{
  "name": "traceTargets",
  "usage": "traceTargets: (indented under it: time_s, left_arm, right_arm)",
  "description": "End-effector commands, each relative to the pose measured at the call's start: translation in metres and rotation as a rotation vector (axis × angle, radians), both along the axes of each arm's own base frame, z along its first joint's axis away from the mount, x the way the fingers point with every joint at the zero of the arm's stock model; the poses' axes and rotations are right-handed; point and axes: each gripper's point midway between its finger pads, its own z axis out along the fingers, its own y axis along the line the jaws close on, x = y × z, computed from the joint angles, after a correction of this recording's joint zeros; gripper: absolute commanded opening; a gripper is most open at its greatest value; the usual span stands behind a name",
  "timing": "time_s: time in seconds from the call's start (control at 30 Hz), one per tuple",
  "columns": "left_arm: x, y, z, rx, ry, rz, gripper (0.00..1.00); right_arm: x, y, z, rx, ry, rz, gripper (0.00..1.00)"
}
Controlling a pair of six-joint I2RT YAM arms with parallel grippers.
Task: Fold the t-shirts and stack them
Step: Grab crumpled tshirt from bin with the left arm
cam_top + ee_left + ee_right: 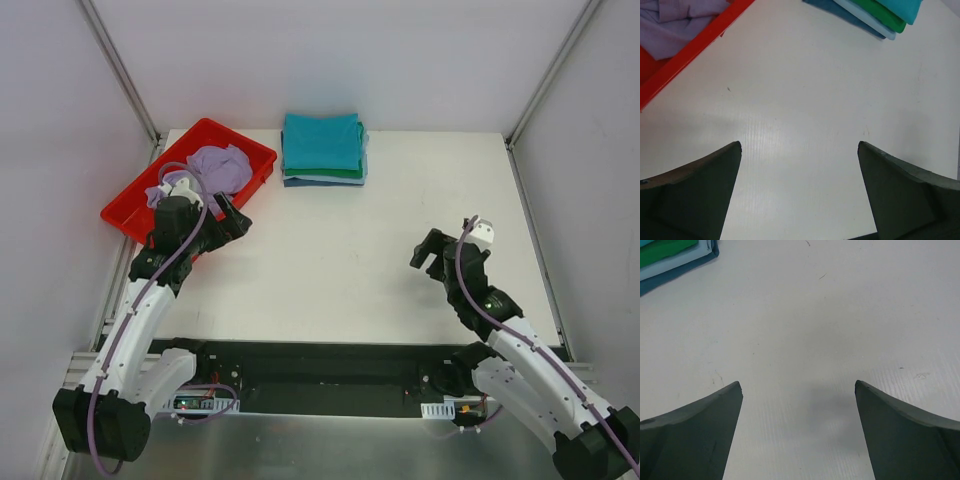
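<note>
Left gripper (799, 145): jaws spread wide, released and empty, poised above the white table (350, 270) just beside the near long rim of the red tray (128, 222). Right gripper (798, 384): likewise spread wide and empty, over bare tabletop toward the right side, well apart from every garment. Inside the tray, at the far-left corner of the table: lavender t-shirt (218, 168), crumpled and unfolded, bunched toward the tray's far end, partly overlapped by the left arm's cable in the overhead view; a fold of it also at the upper left of the left wrist view. At the table's far edge, near the tray's right corner but apart from it: stack of folded t-shirts (322, 150), squared up, with teal shirt (320, 138) on top, green shirt (885, 14) beneath, then light-blue shirt (865, 16), and navy shirt (840, 11) at the bottom against the tabletop. One corner of the same stack at the upper left of the right wrist view.
</note>
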Motion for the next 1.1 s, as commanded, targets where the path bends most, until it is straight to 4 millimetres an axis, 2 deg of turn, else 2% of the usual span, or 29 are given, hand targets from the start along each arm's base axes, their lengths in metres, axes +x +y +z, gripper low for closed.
traceTargets:
  time_s: [0.0,0.13,0.23,0.33,0.43,0.53,0.67,0.7,0.77,0.8,0.9,1.07]
  left_arm:
    - [-0.005,-0.003,0.010,0.007,-0.050,-0.039,0.99]
    - [0.000,0.003,0.014,0.023,-0.057,0.000,0.99]
    - [0.017,0.016,0.012,0.032,-0.026,0.091,0.99]
    - [0.047,0.034,0.010,0.063,0.027,0.177,0.99]
    - [0.083,0.049,0.019,0.006,0.064,0.193,0.99]
    - [0.122,0.089,0.011,0.071,0.102,0.341,0.99]
    - [0.160,0.125,-0.025,0.029,0.286,0.389,0.99]
    - [0.170,0.129,-0.032,0.002,0.305,0.382,0.99]
    - [0.190,0.137,-0.062,-0.043,0.368,0.367,0.99]
    - [0.197,0.140,-0.068,-0.060,0.380,0.363,0.99]
    - [0.209,0.144,-0.098,-0.059,0.443,0.362,0.99]
    - [0.206,0.147,-0.145,-0.034,0.562,0.365,0.99]
  right_arm:
    - [-0.003,0.002,0.007,0.047,-0.016,-0.005,0.96]
    - [-0.005,0.008,0.008,0.077,-0.013,0.018,0.96]
    - [-0.006,0.012,0.007,0.094,-0.012,0.036,0.96]
    - [-0.006,0.016,0.006,0.105,-0.004,0.053,0.96]
    - [-0.006,0.019,0.005,0.103,0.005,0.067,0.96]
    - [-0.004,0.016,0.003,0.089,0.013,0.052,0.96]
    - [-0.003,0.012,0.002,0.052,0.020,0.047,0.96]
    - [-0.003,0.009,0.002,0.043,0.020,0.036,0.96]
    - [-0.001,0.006,0.001,0.027,0.021,0.019,0.96]
    - [-0.001,0.005,0.001,0.018,0.021,0.018,0.96]
    - [0.001,0.001,-0.001,-0.008,0.028,-0.001,0.96]
    - [0.009,0.001,-0.007,-0.038,0.059,-0.018,0.96]
